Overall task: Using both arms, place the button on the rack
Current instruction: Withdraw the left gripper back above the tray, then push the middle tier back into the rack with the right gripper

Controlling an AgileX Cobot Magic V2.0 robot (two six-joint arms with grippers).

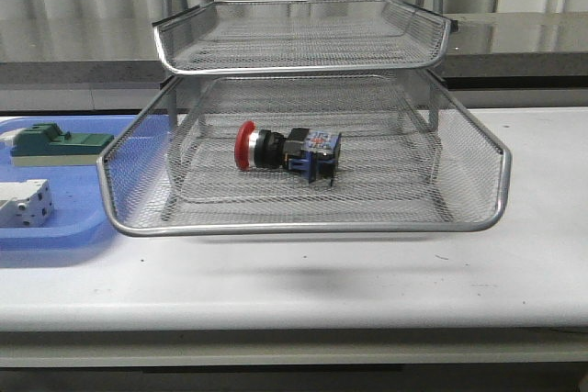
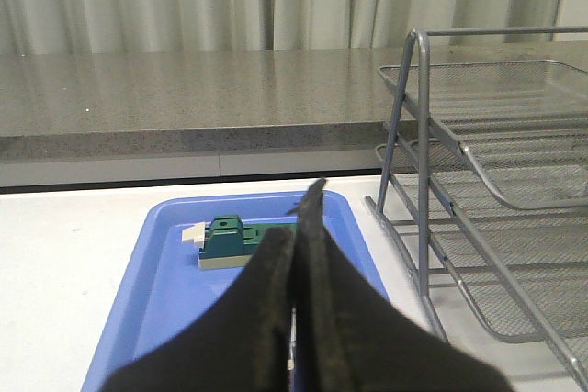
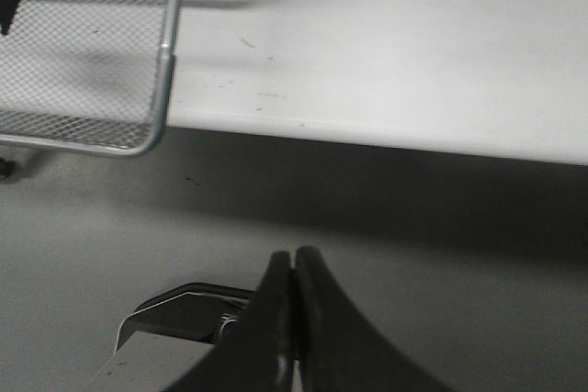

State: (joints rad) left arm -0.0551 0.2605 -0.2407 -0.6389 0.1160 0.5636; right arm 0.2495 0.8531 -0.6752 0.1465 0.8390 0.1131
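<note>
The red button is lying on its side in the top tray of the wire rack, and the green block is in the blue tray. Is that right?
Not quite. The button lies on its side in the lower tray of the rack, not the top one, which holds nothing; the front view shows this. The green block is indeed in the blue tray.

Silver wire mesh with chrome rims on the rack (image 1: 303, 224). Red head, silver ring, black collar and blue-black body on the button (image 1: 287, 151). Blue on the plastic tray (image 1: 64, 222); green block (image 1: 57, 142) and white block (image 1: 24, 203). White table (image 1: 367, 273).
</note>
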